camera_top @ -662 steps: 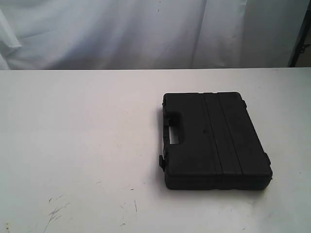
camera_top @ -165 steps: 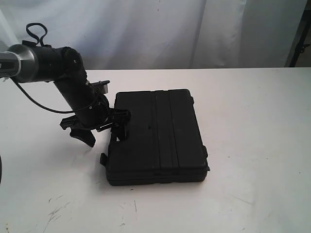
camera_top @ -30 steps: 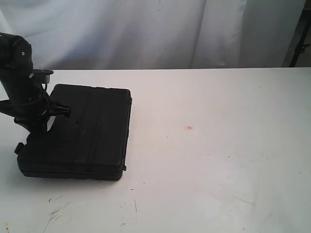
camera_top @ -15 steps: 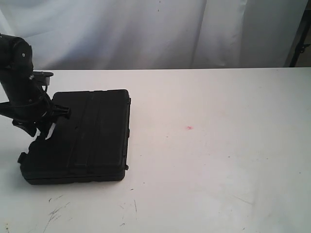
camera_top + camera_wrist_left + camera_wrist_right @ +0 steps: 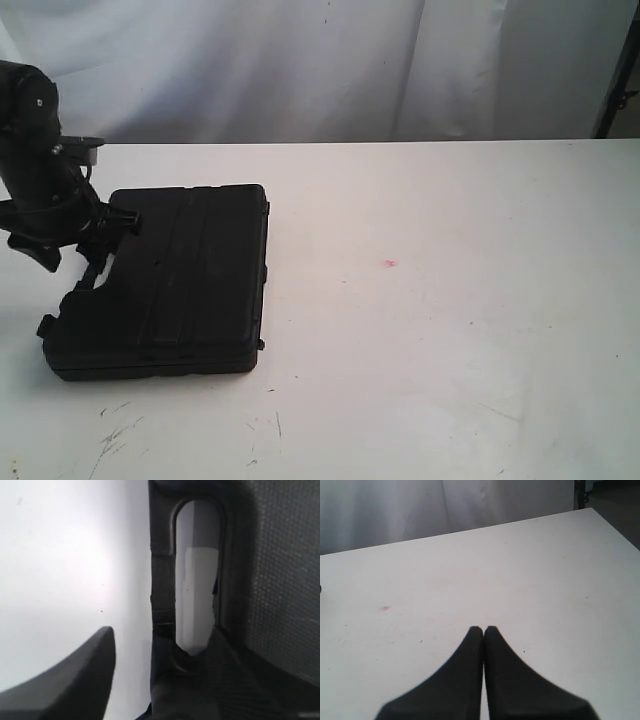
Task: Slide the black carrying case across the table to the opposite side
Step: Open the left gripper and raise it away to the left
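Eyes on the black case [image 5: 165,280]: flat on the white worktop [image 5: 430,340], lid up, far over on the left side in the exterior view, set back from the near edge; long ribs running down the lid; handle end turned left, towards the arm. Right there at the handle slot [image 5: 197,575], the left fingers [image 5: 70,685]: spread wide, pinching nothing; one out over the worktop just beside the case, the other down at the end of the slot, against the case body, with the handle bar [image 5: 162,595] between the two; hard to say from the wrist view whether touching the bar or just clear of it. Above them, the dark left arm [image 5: 30,120], coming down from the upper left corner of the exterior view. Out to the right of the case, white worktop with a small red spot [image 5: 389,264], well apart from it; faint dark scuff marks [image 5: 115,430] by the front edge, just below the case's near left corner. Over on the other side, the right fingers [image 5: 470,680]: pressed together tip to tip, holding nothing, hanging above the worktop. Behind everything, a white curtain [image 5: 300,60].
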Controlling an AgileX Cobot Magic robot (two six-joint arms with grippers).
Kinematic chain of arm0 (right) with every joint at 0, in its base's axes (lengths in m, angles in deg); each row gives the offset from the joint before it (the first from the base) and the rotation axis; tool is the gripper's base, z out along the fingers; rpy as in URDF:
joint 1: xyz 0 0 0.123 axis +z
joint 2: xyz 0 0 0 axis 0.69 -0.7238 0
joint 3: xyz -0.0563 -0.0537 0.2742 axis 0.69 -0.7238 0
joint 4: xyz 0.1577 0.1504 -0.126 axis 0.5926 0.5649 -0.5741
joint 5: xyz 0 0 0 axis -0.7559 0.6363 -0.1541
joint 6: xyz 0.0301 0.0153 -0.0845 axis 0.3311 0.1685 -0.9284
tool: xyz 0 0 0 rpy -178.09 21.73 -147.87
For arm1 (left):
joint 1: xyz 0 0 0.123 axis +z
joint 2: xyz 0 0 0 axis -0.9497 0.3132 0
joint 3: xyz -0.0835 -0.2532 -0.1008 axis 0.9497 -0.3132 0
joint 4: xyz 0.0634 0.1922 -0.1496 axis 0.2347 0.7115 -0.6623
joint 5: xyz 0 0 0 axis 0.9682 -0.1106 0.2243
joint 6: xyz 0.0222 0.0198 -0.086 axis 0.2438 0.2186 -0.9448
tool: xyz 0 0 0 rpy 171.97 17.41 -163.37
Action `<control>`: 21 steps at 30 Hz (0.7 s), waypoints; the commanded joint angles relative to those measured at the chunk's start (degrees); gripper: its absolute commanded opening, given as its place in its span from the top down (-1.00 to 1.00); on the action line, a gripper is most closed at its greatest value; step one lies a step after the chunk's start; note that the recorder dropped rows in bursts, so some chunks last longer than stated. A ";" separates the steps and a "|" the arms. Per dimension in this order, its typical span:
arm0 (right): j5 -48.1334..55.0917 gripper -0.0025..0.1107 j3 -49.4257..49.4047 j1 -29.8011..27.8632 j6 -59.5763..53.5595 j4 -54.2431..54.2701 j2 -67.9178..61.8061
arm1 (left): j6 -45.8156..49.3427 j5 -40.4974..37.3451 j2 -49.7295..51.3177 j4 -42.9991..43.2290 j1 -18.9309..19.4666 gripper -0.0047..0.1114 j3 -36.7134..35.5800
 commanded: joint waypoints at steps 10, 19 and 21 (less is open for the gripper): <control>-0.27 0.96 -0.19 -0.45 -0.26 0.17 0.36 | -0.39 5.27 -16.57 -0.41 -0.22 0.92 -1.95; -0.27 0.96 -0.19 -0.45 -0.26 0.17 0.36 | 0.38 28.74 -39.63 -5.72 -0.22 0.92 -23.38; -0.27 0.96 -0.19 -0.45 -0.26 0.17 0.36 | 1.79 32.29 -45.39 -5.72 -0.22 0.92 -28.64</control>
